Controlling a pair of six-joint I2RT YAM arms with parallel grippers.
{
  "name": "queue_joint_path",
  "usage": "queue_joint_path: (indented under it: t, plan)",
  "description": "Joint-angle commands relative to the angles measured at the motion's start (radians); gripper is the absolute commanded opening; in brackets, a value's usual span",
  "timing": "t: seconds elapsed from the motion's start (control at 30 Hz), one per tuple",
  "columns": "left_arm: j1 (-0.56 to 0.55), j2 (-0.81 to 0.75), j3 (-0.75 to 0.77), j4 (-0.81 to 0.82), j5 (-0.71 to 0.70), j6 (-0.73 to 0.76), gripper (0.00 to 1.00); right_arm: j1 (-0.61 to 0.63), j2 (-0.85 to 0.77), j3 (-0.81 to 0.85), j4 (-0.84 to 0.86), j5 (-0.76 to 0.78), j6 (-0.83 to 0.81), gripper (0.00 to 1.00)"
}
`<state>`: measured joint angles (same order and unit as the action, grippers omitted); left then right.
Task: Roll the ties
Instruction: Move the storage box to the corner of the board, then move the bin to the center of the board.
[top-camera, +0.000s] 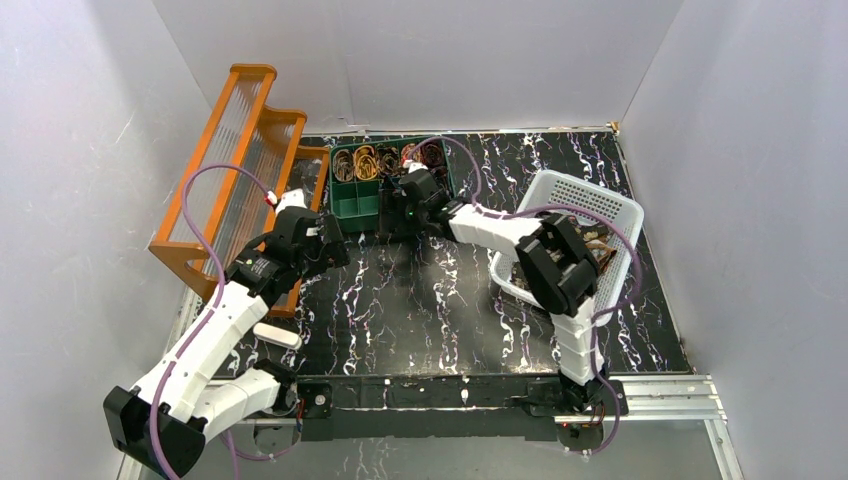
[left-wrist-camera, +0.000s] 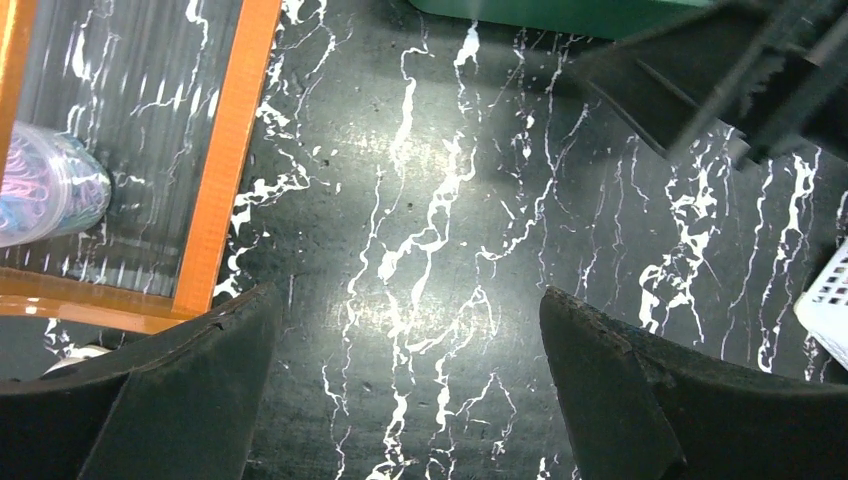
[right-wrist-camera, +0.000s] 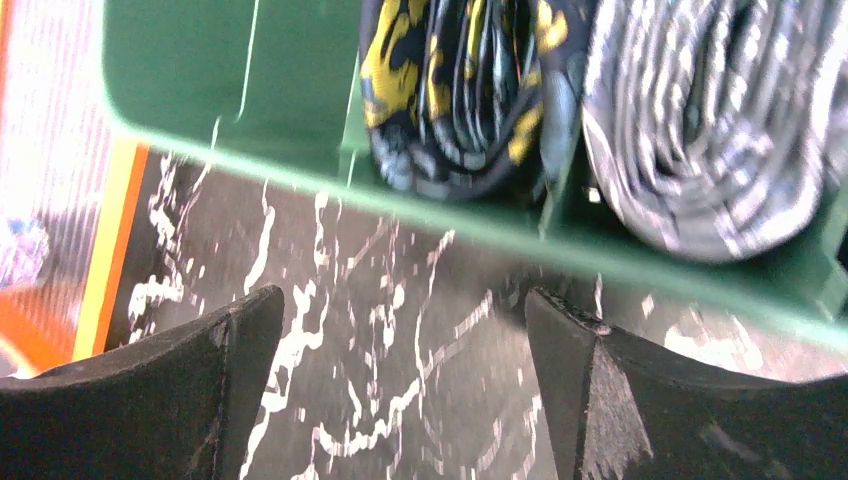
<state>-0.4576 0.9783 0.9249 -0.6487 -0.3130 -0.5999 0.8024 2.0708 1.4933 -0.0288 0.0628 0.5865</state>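
Observation:
Several rolled ties (top-camera: 378, 160) sit as coils in the back compartments of a green tray (top-camera: 355, 208). In the right wrist view a black-and-yellow coil (right-wrist-camera: 450, 90) and a grey striped coil (right-wrist-camera: 710, 140) stand just inside the tray wall (right-wrist-camera: 200, 90). Loose ties (top-camera: 592, 240) lie in the white basket (top-camera: 600, 200) on the right. My right gripper (top-camera: 400, 208) (right-wrist-camera: 400, 330) hangs open and empty over the table, just in front of the tray. My left gripper (top-camera: 335, 242) (left-wrist-camera: 410, 330) is open and empty over bare marble, left of the tray's front corner.
An orange rack (top-camera: 240, 170) (left-wrist-camera: 225, 170) stands along the left side, with a clear plastic item (left-wrist-camera: 50, 190) inside it. A small white piece (top-camera: 277, 335) lies near the left arm. The table is black marble (top-camera: 420, 310). The basket corner (left-wrist-camera: 825, 300) shows at the left wrist view's edge.

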Motion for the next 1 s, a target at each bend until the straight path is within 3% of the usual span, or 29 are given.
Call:
queue_joint_path:
  t: [0.0,0.2,0.3,0.4,0.57,0.67,0.87,0.97]
  plan:
    - [0.001,-0.013,0.004,0.042,0.055,0.038,0.98,0.005,-0.266,-0.089,-0.175,-0.117,-0.055,0.99]
    - [0.002,0.016,-0.011,0.117,0.193,0.088,0.98,0.012,-0.732,-0.449,-0.355,-0.021,0.020,0.99]
    - [0.002,0.040,-0.018,0.154,0.233,0.090,0.98,0.006,-0.888,-0.497,-0.508,0.129,0.061,0.99]
    - [0.002,0.070,-0.014,0.169,0.252,0.095,0.98,-0.062,-0.935,-0.499,-0.604,0.243,0.063,0.99]
    - [0.002,0.089,-0.002,0.168,0.276,0.098,0.98,-0.357,-0.780,-0.406,-0.580,0.209,-0.021,0.99]
    - [0.002,0.077,-0.010,0.169,0.278,0.086,0.98,-0.524,-0.625,-0.326,-0.492,0.107,-0.064,0.99]
    - [0.002,0.049,-0.001,0.145,0.276,0.083,0.98,-0.637,-0.287,-0.047,-0.392,0.007,-0.142,0.99]
    - [0.002,0.041,0.007,0.119,0.263,0.091,0.98,-0.662,-0.117,0.162,-0.444,-0.053,-0.202,0.99]
